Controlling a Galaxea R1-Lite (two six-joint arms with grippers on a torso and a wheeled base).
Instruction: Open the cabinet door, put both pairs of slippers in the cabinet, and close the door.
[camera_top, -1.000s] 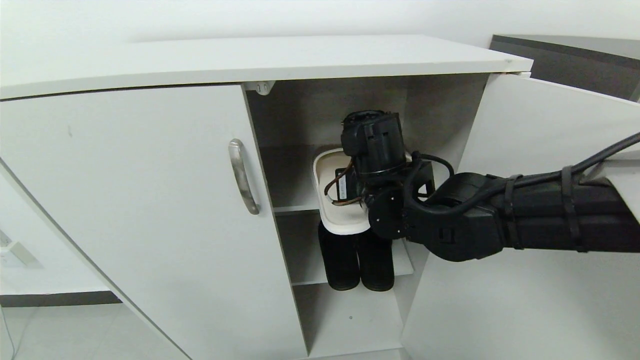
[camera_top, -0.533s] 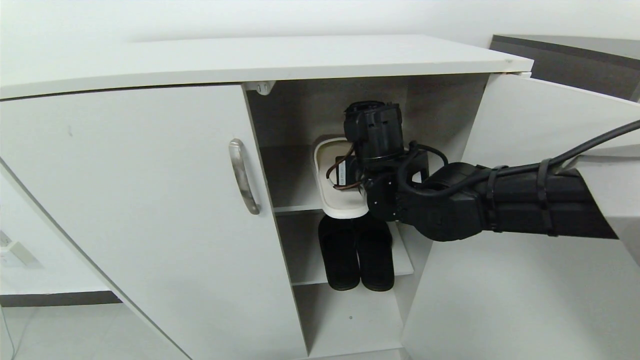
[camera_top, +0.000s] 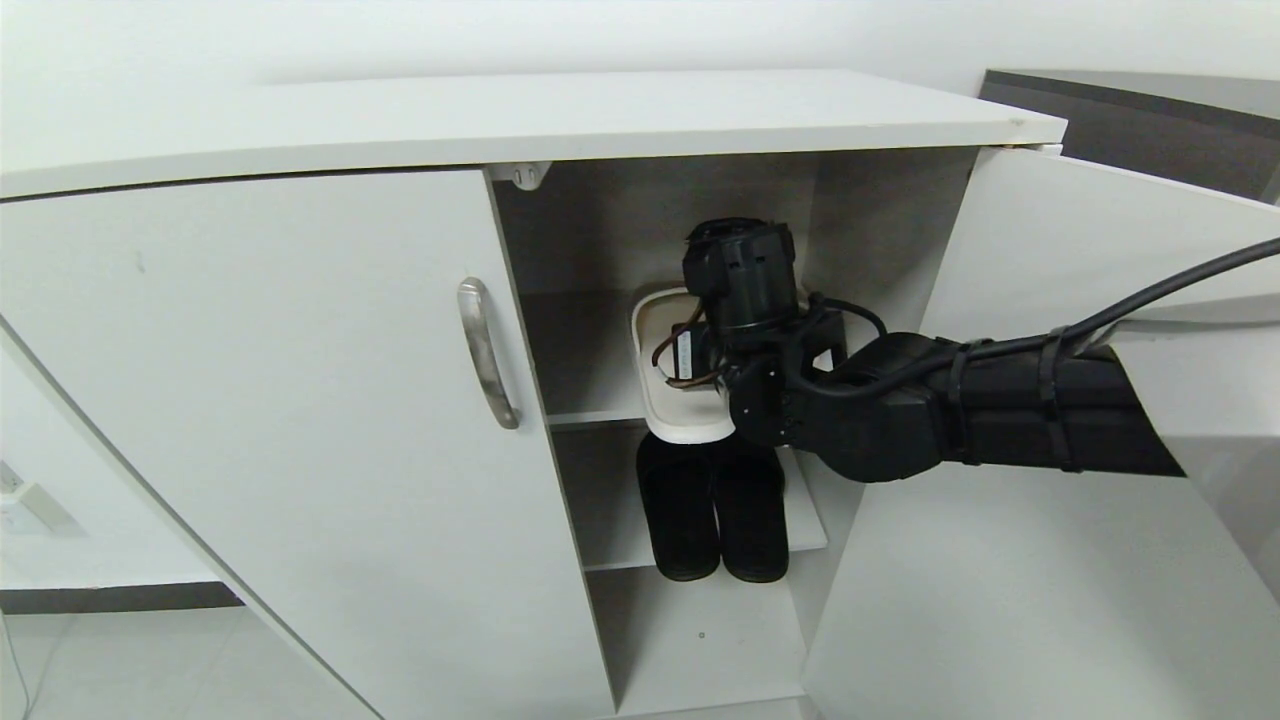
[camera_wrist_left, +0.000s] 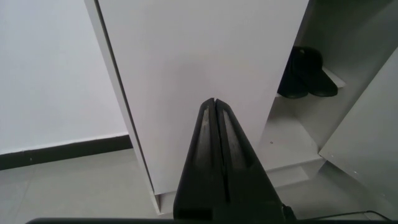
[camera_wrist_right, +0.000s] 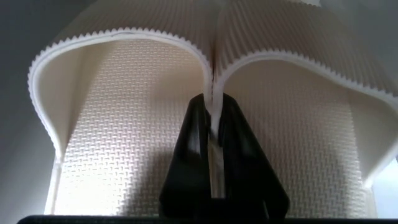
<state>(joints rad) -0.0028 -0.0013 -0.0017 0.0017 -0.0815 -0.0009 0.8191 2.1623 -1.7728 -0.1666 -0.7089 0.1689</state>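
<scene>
The white cabinet (camera_top: 500, 120) has its right door (camera_top: 1050, 260) swung open and its left door (camera_top: 260, 400) shut. A pair of black slippers (camera_top: 712, 515) lies on the lower shelf, also seen in the left wrist view as black slippers (camera_wrist_left: 306, 74). My right gripper (camera_wrist_right: 212, 121) is shut on the inner edges of the pair of white slippers (camera_wrist_right: 124, 162), holding them side by side. In the head view the white slippers (camera_top: 668, 400) sit at the upper shelf level inside the cabinet, the right arm partly hiding them. My left gripper (camera_wrist_left: 214, 109) is shut and empty, low before the closed left door.
A metal handle (camera_top: 486, 352) is on the shut left door. The bottom compartment (camera_top: 700, 640) of the cabinet holds nothing. The open right door stands close beside my right arm. Grey floor (camera_wrist_left: 74, 186) lies in front of the cabinet.
My right arm has pushed the white slippers deeper into the cabinet at the upper shelf. More of the black slippers below has come into sight.
</scene>
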